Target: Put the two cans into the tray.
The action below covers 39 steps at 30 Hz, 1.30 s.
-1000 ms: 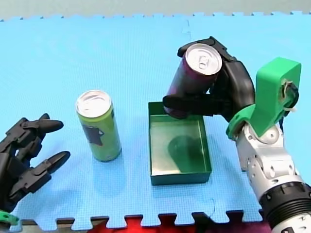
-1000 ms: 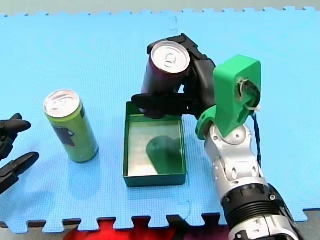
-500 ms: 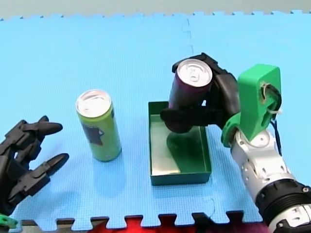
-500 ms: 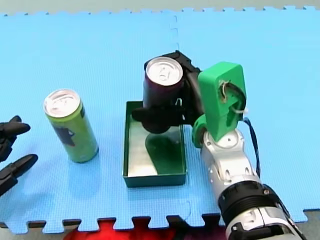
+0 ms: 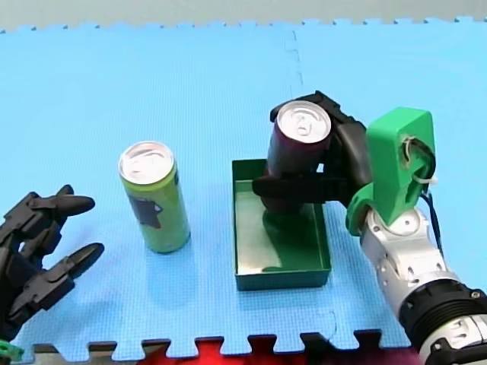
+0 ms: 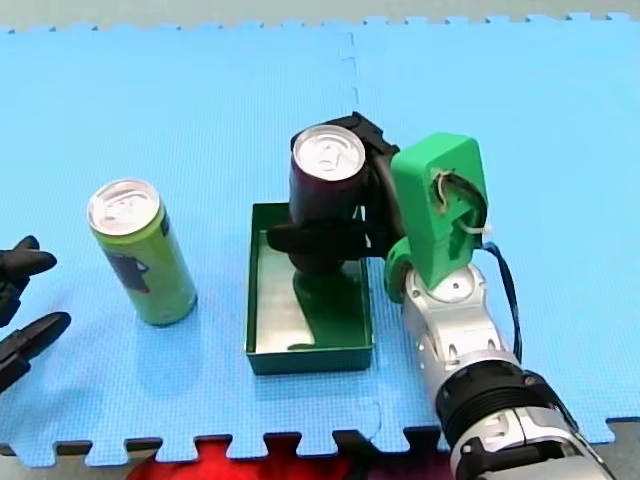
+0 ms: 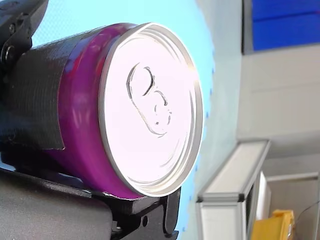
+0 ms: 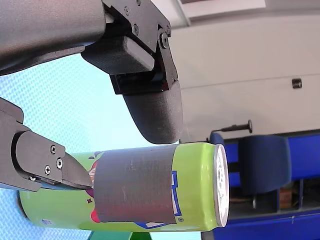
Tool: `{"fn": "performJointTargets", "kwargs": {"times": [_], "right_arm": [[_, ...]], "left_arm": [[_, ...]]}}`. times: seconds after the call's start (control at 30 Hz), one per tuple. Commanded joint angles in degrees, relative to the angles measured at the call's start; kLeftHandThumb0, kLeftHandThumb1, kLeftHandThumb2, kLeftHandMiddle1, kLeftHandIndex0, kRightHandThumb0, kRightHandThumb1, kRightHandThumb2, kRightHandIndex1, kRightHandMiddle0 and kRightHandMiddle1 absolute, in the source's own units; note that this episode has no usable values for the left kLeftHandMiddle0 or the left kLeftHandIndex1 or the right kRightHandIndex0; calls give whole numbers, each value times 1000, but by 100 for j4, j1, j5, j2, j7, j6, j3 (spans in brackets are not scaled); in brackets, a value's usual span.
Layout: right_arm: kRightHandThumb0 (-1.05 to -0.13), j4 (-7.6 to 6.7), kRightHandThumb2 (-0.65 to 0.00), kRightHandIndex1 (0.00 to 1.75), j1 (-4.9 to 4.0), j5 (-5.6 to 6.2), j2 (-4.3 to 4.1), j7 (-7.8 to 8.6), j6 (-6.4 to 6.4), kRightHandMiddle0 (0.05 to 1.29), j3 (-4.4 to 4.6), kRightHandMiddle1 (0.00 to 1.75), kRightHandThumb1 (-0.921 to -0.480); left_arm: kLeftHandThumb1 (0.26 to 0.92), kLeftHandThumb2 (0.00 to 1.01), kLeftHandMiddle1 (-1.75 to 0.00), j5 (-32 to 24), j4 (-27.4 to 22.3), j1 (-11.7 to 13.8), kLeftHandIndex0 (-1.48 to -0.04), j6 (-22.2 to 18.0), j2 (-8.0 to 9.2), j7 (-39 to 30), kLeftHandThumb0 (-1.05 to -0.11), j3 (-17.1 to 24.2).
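My right hand (image 5: pixel 346 160) is shut on a purple can (image 5: pixel 293 163), with its thumb across the front and its fingers behind. The can leans slightly, and its lower end dips into the far part of the green tray (image 5: pixel 281 277). I cannot tell whether it touches the tray floor. The first wrist view shows the purple can's (image 7: pixel 145 105) silver top close up, held in black fingers. A green can (image 5: pixel 154 198) stands upright on the mat to the left of the tray. My left hand (image 5: pixel 42 255) is at the lower left, apart from the green can.
Blue foam mat (image 5: pixel 152 84) covers the whole surface, and its jigsaw front edge runs along the near side. In the second wrist view, the green can (image 8: pixel 150 195) lies beyond black fingers (image 8: pixel 155 110) that do not touch it.
My right hand has brought the purple can down and nearer, from above the tray's far rim into the tray, and turned it more upright. The left hand has stayed almost where it was.
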Motion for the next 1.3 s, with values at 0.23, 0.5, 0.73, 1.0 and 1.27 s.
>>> {"fn": "performJointTargets", "kwargs": {"times": [0.23, 0.5, 0.73, 1.0, 1.27], "right_arm": [[-282, 247, 0, 1746, -141, -2, 2, -8, -204, 605, -84, 1746, -808], [-283, 447, 0, 1746, -171, 87, -23, 166, -321, 609, -224, 1746, -808], [-285, 633, -1, 1746, -219, 71, -57, 211, -401, 614, -311, 1746, -809], [-286, 709, -1, 1746, -255, 44, -57, 205, -460, 617, -353, 1746, -809], [-284, 793, 0, 1746, -292, 32, -78, 226, -509, 622, -403, 1746, -809]], "left_arm": [[905, 5, -4, -55, -113, 60, -504, 0, 51, -41, -1048, 40], [908, 5, -3, -69, -213, 119, -504, 38, 68, -61, -1048, 40], [913, 5, -3, -72, -311, 175, -506, 102, 79, -43, -1048, 40], [912, 3, -3, -78, -377, 210, -507, 167, 84, -37, -1048, 46], [911, 1, -2, -72, -424, 244, -510, 189, 82, -24, -1048, 43]]}}
